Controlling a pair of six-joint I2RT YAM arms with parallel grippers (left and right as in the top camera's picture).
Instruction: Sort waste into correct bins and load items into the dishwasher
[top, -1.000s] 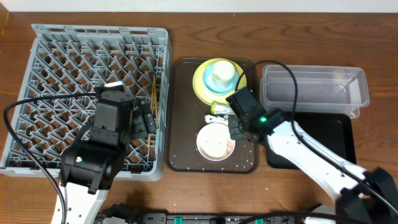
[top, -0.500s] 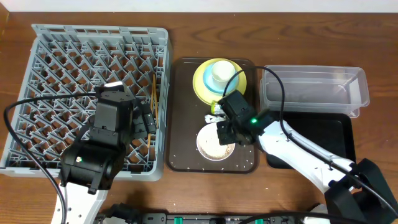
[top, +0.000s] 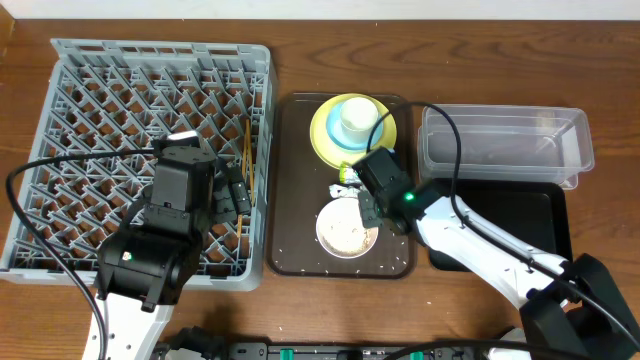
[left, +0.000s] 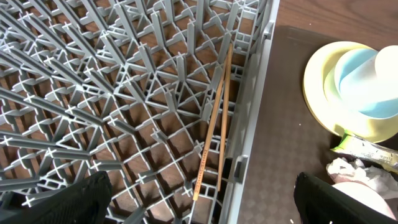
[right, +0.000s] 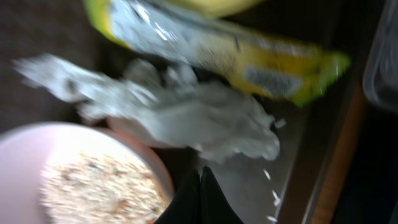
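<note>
**Checking Gripper State and Clearances, Left to Right**

Left gripper (left: 202, 186): the jaws stand wide apart, one dark finger at each lower corner of the wrist view, and hold nothing. It hangs over the right side of the large square grey plastic dish rack (top: 110, 110), a rigid lattice of upright pegs.

Two thin wooden chopsticks (left: 216, 127) lie nearly parallel in the rack cells just inside its right wall, directly between the open fingers.

A brown rectangular serving tray (top: 292, 200) sits just beside the rack. At its far end a round yellow plate (top: 322, 135) carries a light blue bowl (left: 364, 78), with a small white cup (top: 357, 115) nested in the bowl.

Nearer the arms lie a glossy green-and-yellow snack wrapper (right: 249, 56) and crumpled white paper scraps (right: 186, 115), touching each other. A white shallow bowl (right: 37, 143) holding pale rice-like grains (right: 93, 186) sits below them. Loose grains also dot the tray floor.

Right gripper (right: 200, 186): the fingers meet in a single dark wedge with nothing seen between them. The tip points just under the paper's lower edge. The view is blurred, so contact cannot be confirmed.

A clear rectangular plastic tub (top: 505, 145) and a shallow black rectangular tray (top: 520, 215) sit right of the brown tray, well apart from the gripper.
</note>
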